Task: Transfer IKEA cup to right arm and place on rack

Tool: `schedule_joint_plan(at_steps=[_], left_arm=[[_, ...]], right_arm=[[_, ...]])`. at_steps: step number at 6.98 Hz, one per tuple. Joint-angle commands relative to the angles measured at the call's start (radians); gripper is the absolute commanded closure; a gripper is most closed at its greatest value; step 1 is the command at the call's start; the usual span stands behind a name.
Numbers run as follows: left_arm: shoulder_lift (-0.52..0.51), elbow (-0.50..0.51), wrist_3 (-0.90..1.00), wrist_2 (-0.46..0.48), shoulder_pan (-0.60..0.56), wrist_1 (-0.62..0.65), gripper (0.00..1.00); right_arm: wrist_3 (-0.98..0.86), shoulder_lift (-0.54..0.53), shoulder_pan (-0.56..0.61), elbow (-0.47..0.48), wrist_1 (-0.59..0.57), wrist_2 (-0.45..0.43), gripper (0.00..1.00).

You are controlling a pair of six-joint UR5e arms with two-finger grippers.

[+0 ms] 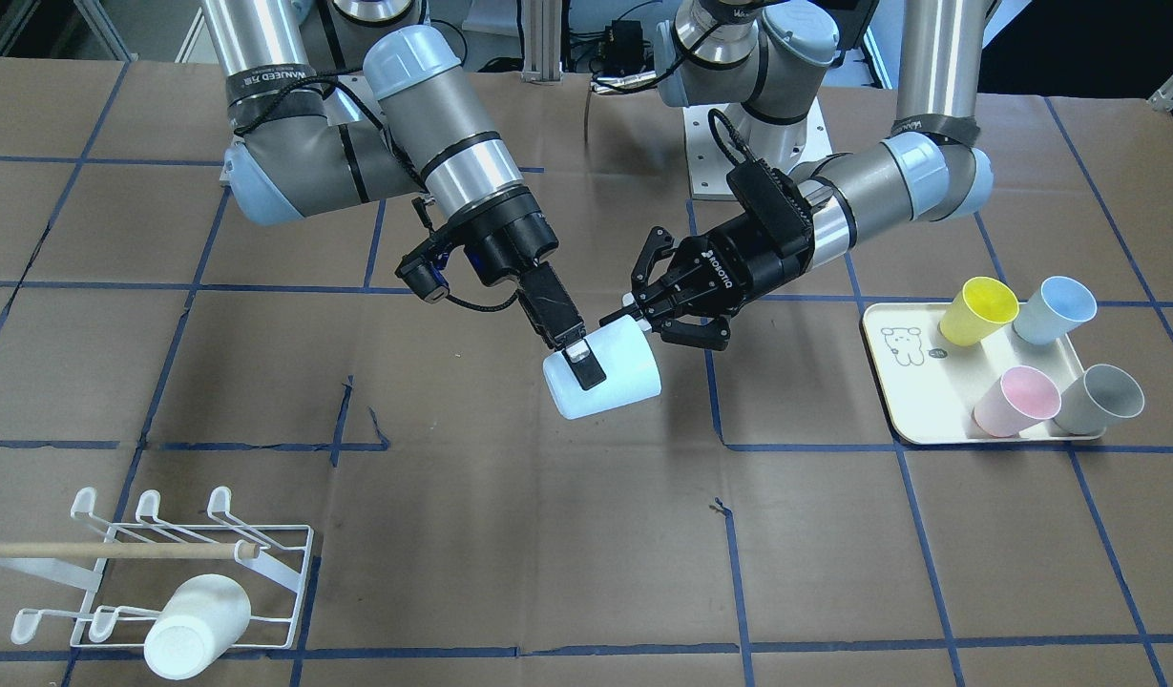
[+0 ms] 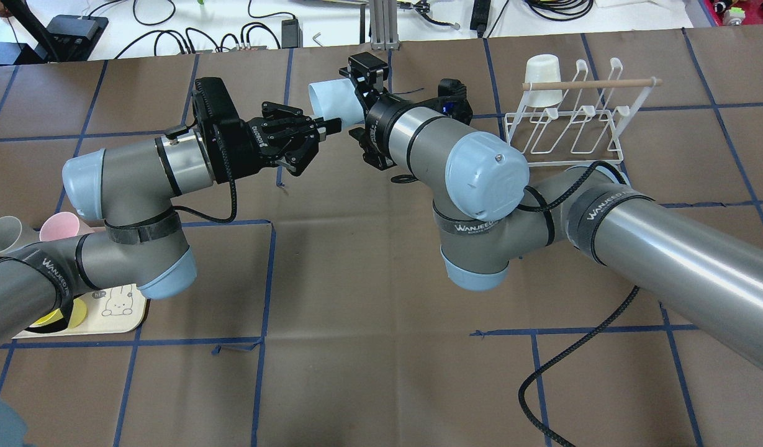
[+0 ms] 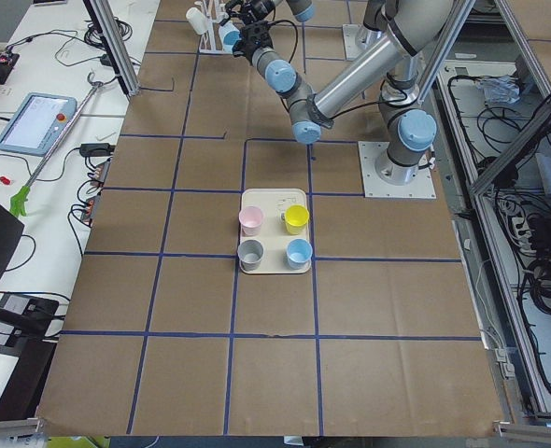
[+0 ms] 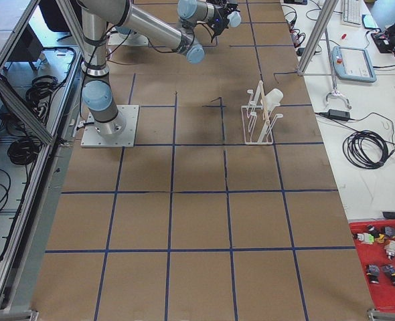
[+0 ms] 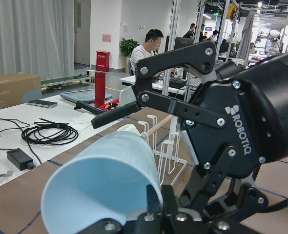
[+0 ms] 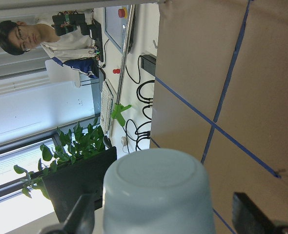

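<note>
1. Clamping the pale-blue cup (image 1: 619,377) with the left gripper: narrow hold across the wall at the rim, with one slim finger (image 1: 575,345) inside the cup and the other outside
2. Showing in the right wrist view as a rounded base set between two dark fingers (image 6: 80,214)
3. Hanging clear above the table (image 1: 548,534), roughly mid-table, lying on its side with the mouth turned toward the left gripper (image 1: 643,320) and the base turned away
4. Spread wide on the right side: ROBOTIQ-marked claw parted, one fingertip just at the cup's side, upper finger apart from the cup wall in the left wrist view
5. Standing well apart from the pale-blue cup, at the table corner on the robot's right and far from its base: white wire rack (image 1: 303,582), with a wooden dowel (image 1: 118,551) across it and a white cup (image 1: 197,625) tilted base-up on an end prong
6. Lying on the robot's left side of the table: cream tray (image 1: 906,401), carrying a yellow cup (image 1: 977,310), a light-blue cup (image 1: 1054,310), a pink cup (image 1: 1015,401) and a grey cup (image 1: 1101,398), all four mouths up
</note>
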Motion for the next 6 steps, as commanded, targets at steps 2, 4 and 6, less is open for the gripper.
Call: schedule_joint_plan(at_steps=[2, 4, 6], left_arm=[[0.000, 0.000, -0.002, 0.000, 0.000, 0.000, 0.92], [0.000, 0.000, -0.002, -0.002, 0.002, 0.000, 0.91], [0.002, 0.000, -0.003, 0.000, 0.002, 0.000, 0.91]], right_arm=[[-0.002, 0.008, 0.000, -0.014, 0.027, 0.003, 0.01], [0.001, 0.006, 0.003, -0.029, 0.027, 0.002, 0.06], [0.002, 0.006, 0.006, -0.041, 0.026, 0.000, 0.07]])
